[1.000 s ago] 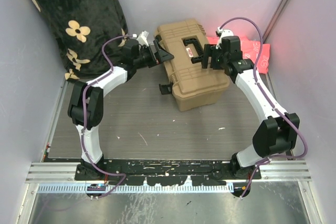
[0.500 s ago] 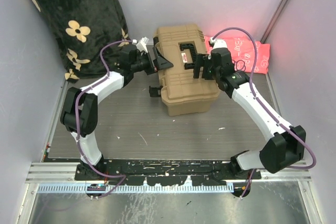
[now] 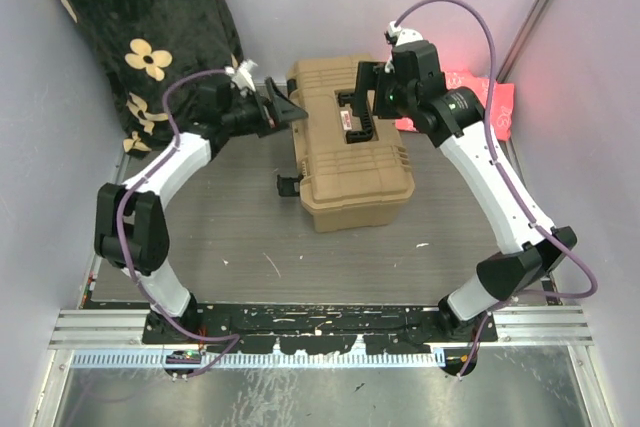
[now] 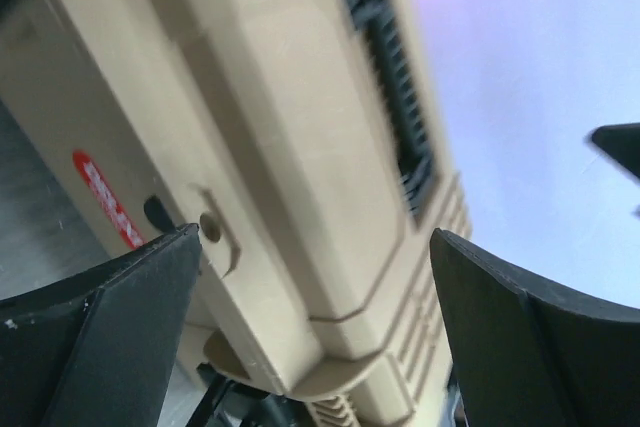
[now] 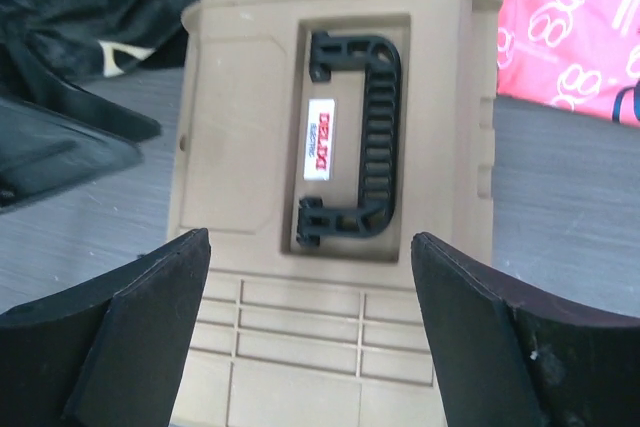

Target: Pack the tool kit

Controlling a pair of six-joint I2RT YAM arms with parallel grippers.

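Tan hard-plastic rectangular toolbox (image 3: pixel 352 157) sits on the grey slatted table (image 3: pixel 250 237), far centre, lid shut. The black ribbed handle (image 5: pixel 368 137) lies flat in its recess in the lid top, with a red-and-white label (image 5: pixel 321 139) beside it. One black latch (image 3: pixel 288 184) sticks out from the box's left side.

Left gripper (image 4: pixel 315 242) is at the box's far left edge, jaws spread wide, with the box side filling the gap; contact cannot be told. Right gripper (image 5: pixel 310 239) hangs over the lid above the handle, jaws spread wide, holding nothing.

Pink patterned cloth (image 3: pixel 485 97) lies right of the box. Black floral blanket (image 3: pixel 150 37) is piled in the far left corner.
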